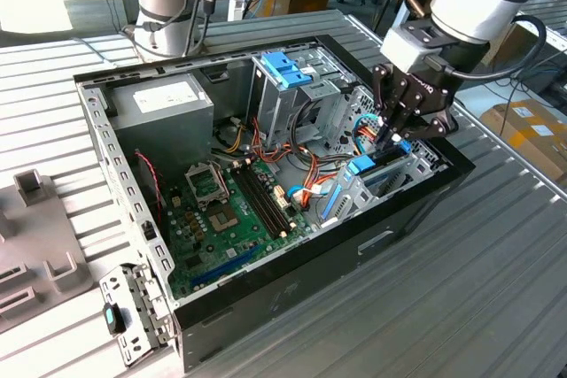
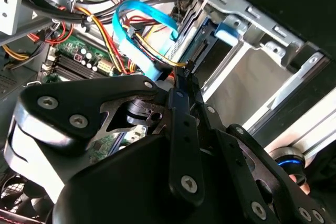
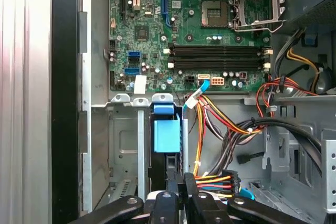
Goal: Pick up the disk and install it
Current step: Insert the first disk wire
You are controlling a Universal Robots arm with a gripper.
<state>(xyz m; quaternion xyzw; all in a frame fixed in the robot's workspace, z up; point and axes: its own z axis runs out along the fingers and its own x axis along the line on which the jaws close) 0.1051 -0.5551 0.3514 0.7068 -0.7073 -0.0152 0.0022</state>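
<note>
1. Pincer [image 1: 396,133] fingers closed together, gripping nothing visible, above the disk [image 3: 167,142].
2. Disk stands edgewise in its bay at the case's [image 1: 292,294] front corner.
3. Expect stiff, weighty, shock-sensitive; hold its blue rails.

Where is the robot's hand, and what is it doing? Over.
End effector down inside the computer case, shut over the drive bay. Disk standing in its bay. Cables bunched right beside it.
</note>
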